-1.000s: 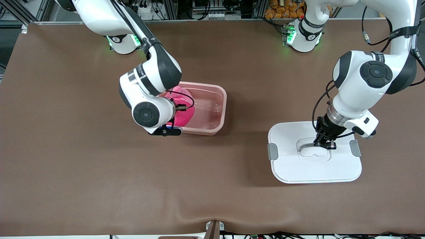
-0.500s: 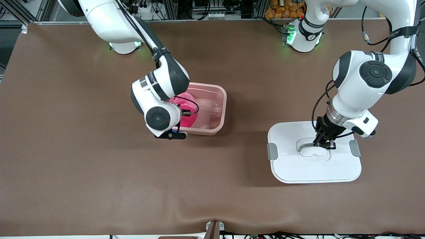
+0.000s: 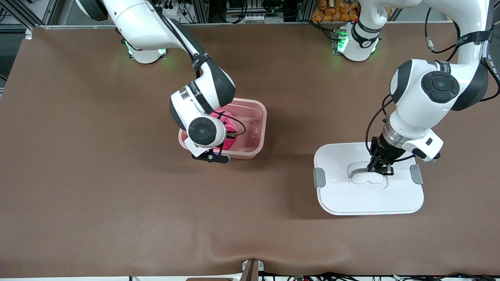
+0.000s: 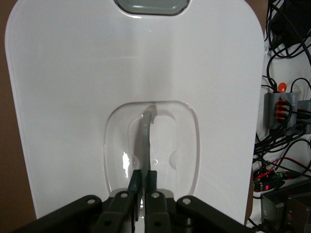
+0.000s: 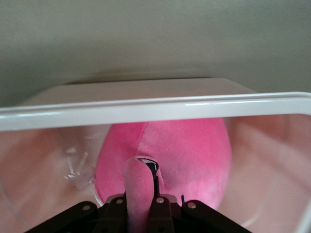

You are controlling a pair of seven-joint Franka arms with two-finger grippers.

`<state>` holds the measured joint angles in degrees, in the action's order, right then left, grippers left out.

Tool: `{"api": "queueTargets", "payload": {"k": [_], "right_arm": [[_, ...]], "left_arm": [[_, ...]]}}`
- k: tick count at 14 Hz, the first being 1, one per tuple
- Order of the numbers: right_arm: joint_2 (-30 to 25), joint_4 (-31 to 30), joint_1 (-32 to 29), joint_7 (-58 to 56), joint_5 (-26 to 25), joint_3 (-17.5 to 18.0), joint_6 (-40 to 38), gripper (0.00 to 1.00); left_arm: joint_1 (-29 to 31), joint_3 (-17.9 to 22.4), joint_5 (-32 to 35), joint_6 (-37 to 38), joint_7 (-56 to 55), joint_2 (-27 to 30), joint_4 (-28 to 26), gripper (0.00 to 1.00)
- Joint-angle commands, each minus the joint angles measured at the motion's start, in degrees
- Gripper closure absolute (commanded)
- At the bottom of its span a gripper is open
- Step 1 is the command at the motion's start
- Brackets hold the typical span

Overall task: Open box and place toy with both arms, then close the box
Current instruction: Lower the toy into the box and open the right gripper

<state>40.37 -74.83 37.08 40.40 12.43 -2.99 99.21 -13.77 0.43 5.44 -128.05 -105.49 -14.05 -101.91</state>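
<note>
At four o'clock, nearest the front camera, the left gripper [image 3: 378, 169] pinches the white lid's [image 3: 369, 199] clear handle [image 4: 145, 131], ready for closing. Farther, at eleven o'clock, the right gripper [image 5: 141, 206] clamps the pink plush toy [image 5: 189, 155] inside the open pink box [image 3: 261, 128], likely for release.

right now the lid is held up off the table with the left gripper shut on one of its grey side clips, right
Not quite. The lid is held up off the table, but the left gripper is shut on the clear handle in the lid's recessed middle, not on a grey side clip. The left wrist view shows this.
</note>
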Motion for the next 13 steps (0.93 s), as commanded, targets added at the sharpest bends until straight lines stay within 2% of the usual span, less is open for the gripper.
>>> {"api": "queueTargets", "payload": {"k": [1, 5, 13], "right_arm": [[2.16, -0.05, 2.11, 3.89, -0.3, -0.35, 5.36, 1.0], [3.48, -0.05, 3.61, 5.92, 0.06, -0.35, 10.47, 1.0], [4.98, -0.23, 5.54, 5.92, -0.03, -0.35, 12.77, 1.0]], "left_arm": [[-0.21, 0.01, -0.87, 0.52, 0.37, -0.01, 0.57, 1.0], [-0.3, 0.01, -0.78, 0.52, 0.81, -0.19, 0.83, 1.0], [-0.56, 0.01, -0.52, 0.44, 1.07, -0.27, 0.92, 1.0]]}}
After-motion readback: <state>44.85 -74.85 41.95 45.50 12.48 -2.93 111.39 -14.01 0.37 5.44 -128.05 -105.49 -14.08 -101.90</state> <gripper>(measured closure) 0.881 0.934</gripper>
